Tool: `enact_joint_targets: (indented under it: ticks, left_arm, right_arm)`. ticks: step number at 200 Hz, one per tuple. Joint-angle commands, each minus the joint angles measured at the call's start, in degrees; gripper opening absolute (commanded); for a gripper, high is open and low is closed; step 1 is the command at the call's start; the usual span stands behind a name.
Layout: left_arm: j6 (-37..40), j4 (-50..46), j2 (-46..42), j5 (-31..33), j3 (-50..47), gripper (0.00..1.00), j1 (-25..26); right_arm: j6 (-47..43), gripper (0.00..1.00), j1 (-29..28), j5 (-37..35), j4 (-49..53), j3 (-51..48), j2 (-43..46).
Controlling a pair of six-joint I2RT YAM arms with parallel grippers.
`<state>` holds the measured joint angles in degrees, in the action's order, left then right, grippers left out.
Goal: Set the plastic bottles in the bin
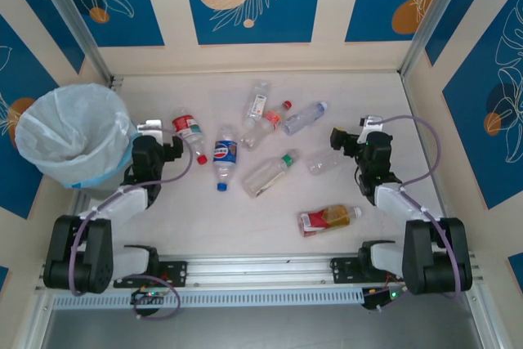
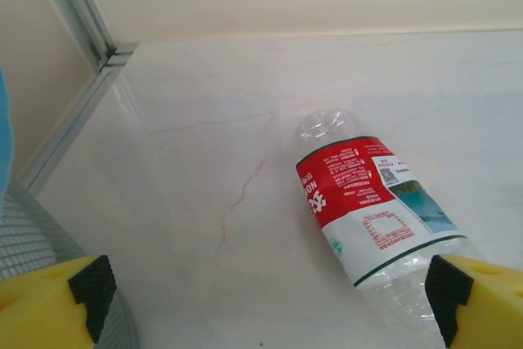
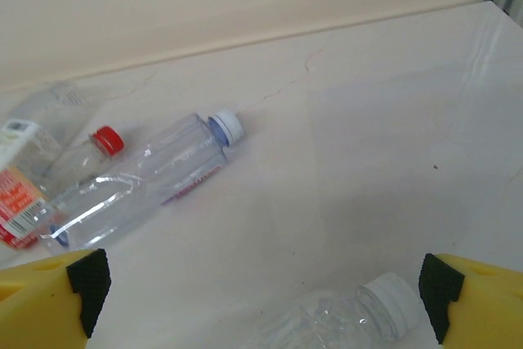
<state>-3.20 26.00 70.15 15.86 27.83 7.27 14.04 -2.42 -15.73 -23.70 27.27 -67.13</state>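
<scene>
Pale tabletop (image 1: 245, 222), scattered bottles (image 1: 225, 153); arms (image 1: 131, 198) folded low, left jaws and right jaws wide open, empty

A: Free room noted?
B: Table (image 1: 245, 218) lay bare at lower centre and upper right.
A: Obstacles?
B: Bottles (image 1: 225, 153) were strewn mid-frame; bin (image 1: 69, 132) blocked the left edge.

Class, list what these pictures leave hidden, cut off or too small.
- Top view: bottom of the bin, lost in pale folds.
- Left wrist view: neck of the red-label bottle, cut by the lower edge.
- Right wrist view: body of the white-capped bottle, cut by the lower edge.
- Top view: label print, too small.
</scene>
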Motion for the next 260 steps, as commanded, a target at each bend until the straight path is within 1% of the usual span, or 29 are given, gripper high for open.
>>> enact_joint_targets:
  ticks: [1, 31, 62, 75, 94, 111, 123, 135, 149, 174, 199, 213, 237, 260]
  left_arm:
    - [-7.0, -12.8, -2.8, 4.8, 5.7, 0.99, 2.3]
    - [-17.7, -28.1, -4.3, 8.5, 12.9, 0.99, 6.6]
    - [-27.2, -41.5, -3.2, 7.6, 19.4, 0.99, 11.2]
    - [-30.7, -44.8, -3.1, 4.1, 20.4, 0.99, 11.5]
    - [-31.8, -45.1, -3.8, -2.9, 19.9, 0.99, 11.5]
    - [-29.7, -44.5, -4.2, -8.1, 19.5, 0.99, 11.5]
    - [-27.9, -43.3, -4.4, -11.5, 18.9, 0.99, 11.5]
    - [-27.9, -42.2, -4.8, -12.9, 17.9, 0.99, 11.5]
    - [-28.2, -38.9, -5.9, -14.5, 15.5, 0.99, 11.5]
    - [-30.7, -35.2, -7.4, -13.6, 12.3, 0.99, 11.5]
    - [-29.2, -35.7, -7.7, -13.3, 11.8, 0.99, 11.5]
    - [-29.3, -35.7, -7.9, -13.4, 11.8, 0.99, 11.5]
    - [-29.8, -36.3, -8.3, -12.5, 11.9, 0.99, 11.5]
    - [-29.8, -39.7, -7.0, -12.2, 13.8, 0.99, 11.4]
  right_arm:
    - [8.1, 1.0, -0.2, -3.2, 13.0, 4.7, 3.4]
    - [15.7, 1.0, -0.2, -2.7, 26.5, 11.1, 5.1]
    - [22.3, 0.99, -0.1, -2.1, 38.7, 14.8, 4.1]
    - [23.7, 1.0, -0.1, 0.2, 43.0, 15.6, 4.2]
    - [26.2, 1.0, -0.2, 2.3, 50.9, 17.1, 4.9]
    - [28.1, 0.99, 0.1, 3.2, 56.4, 17.6, 5.5]
    - [28.5, 1.0, 0.8, 6.2, 57.6, 17.6, 5.5]
    - [29.2, 1.0, 1.5, 9.8, 57.5, 17.9, 4.4]
    - [31.4, 0.99, 2.1, 11.9, 57.5, 19.6, 1.9]
    - [35.5, 0.99, 2.9, 13.4, 58.4, 25.2, -6.4]
    - [40.6, 0.99, 3.0, 7.5, 66.1, 34.7, -17.1]
    - [42.0, 1.0, 3.2, 4.3, 69.7, 39.5, -22.5]
    - [44.8, 1.0, 4.4, 3.3, 68.9, 43.8, -28.5]
    - [48.2, 1.0, 5.9, 3.8, 69.0, 46.1, -32.6]
